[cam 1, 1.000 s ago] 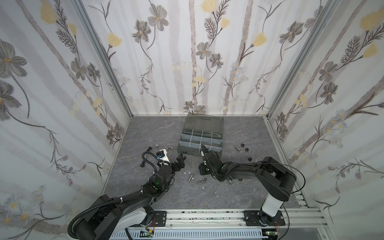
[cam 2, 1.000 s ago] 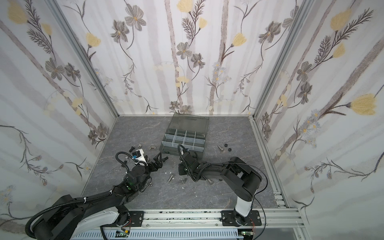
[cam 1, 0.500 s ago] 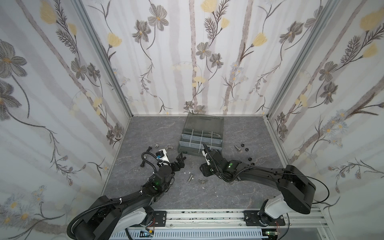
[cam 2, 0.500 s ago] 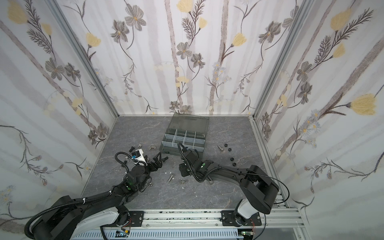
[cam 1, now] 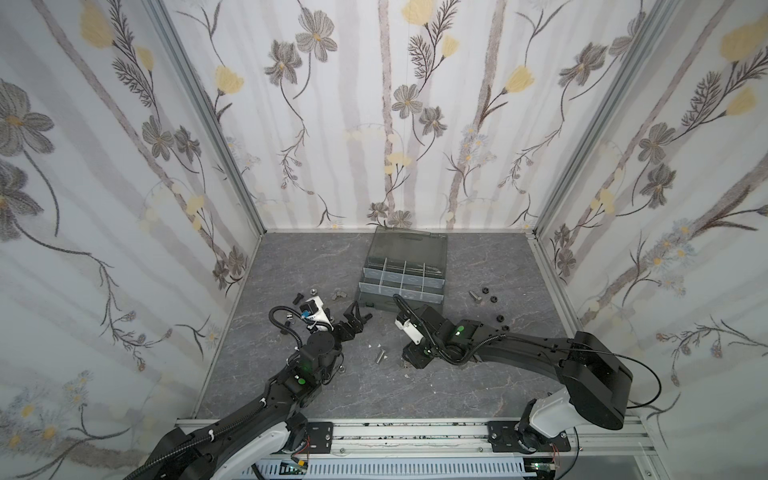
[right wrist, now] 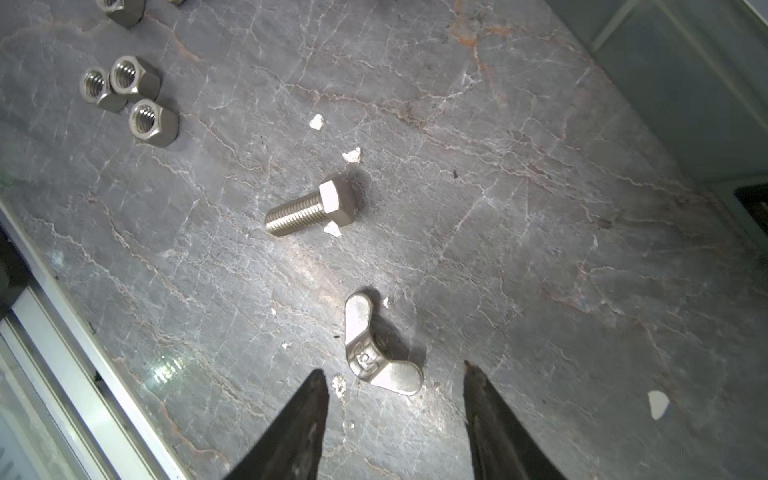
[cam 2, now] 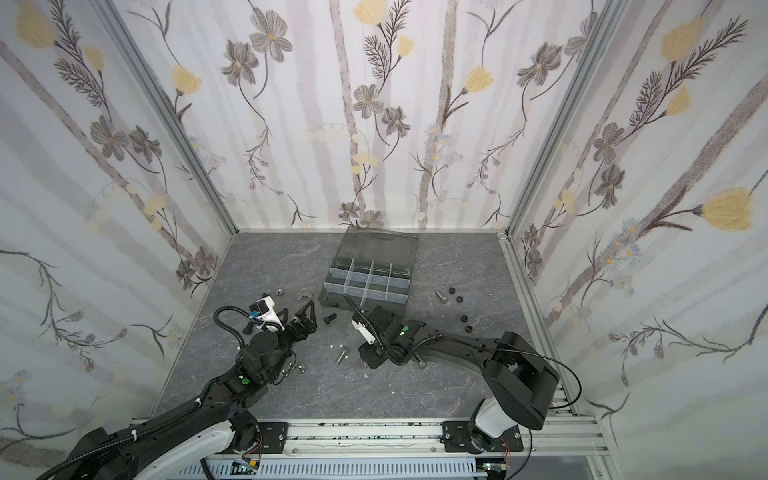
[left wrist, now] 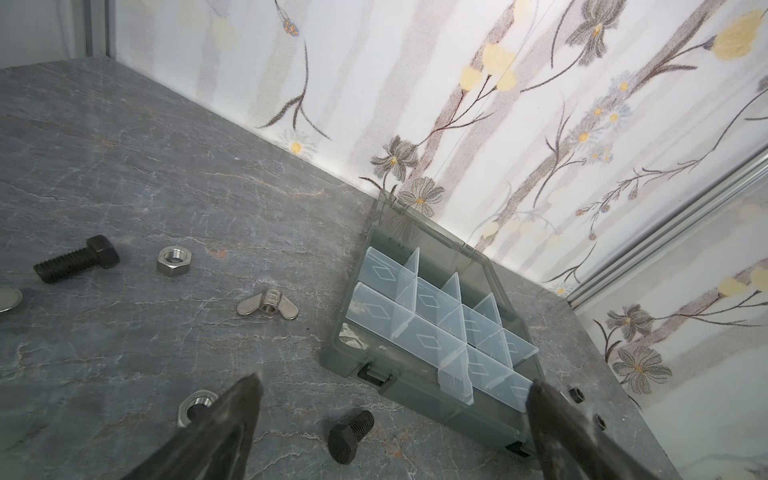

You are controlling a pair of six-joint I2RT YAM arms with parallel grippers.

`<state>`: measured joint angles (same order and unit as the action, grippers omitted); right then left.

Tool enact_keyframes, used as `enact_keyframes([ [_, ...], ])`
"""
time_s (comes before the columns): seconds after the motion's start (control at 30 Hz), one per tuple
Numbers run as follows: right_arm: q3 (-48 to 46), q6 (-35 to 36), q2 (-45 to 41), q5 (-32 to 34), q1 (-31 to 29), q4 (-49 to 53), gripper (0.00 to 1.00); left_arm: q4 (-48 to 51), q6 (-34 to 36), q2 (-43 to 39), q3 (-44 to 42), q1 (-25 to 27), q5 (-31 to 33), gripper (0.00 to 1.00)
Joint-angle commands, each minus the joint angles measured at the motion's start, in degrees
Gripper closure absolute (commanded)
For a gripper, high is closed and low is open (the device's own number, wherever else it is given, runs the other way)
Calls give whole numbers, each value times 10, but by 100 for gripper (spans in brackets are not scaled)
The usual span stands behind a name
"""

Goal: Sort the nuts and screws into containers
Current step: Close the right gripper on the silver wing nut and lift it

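Right wrist view, right jaws spread, wing nut just ahead, silver screw beyond, left jaws wide apart.

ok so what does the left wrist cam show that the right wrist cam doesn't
Only the left wrist view: a black bolt, a second black bolt, and the organizer case whole, dividers in place. Only the right wrist view: a silver bolt, three clustered hex nuts, white flecks, and a wing nut lying untouched between the fingers of the open right gripper. Both: the grey table, loose silver hardware, and an open, empty gripper; the left gripper is spread wide.
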<state>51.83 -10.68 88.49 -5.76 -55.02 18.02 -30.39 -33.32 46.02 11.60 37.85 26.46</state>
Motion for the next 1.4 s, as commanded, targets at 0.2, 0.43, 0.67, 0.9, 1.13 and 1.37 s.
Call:
enact_keyframes([
  [0.2,37,124,50,-31,-7,56,46,73,-28,-68,-12,-17,-10,0],
  [0.43,40,130,72,-35,-12,47,45,73,-28,-62,-10,-28,-24,0],
  [0.67,46,136,92,-9,-32,45,49,64,-32,-49,-11,-33,-35,0],
  [0.9,45,138,105,28,-38,50,61,66,-37,-50,-14,-36,-38,0],
  [1.13,44,135,104,47,-41,47,77,93,-38,-85,-10,-36,-39,0],
  [1.37,45,124,95,65,-42,42,86,117,-41,-110,-11,-37,-38,0],
])
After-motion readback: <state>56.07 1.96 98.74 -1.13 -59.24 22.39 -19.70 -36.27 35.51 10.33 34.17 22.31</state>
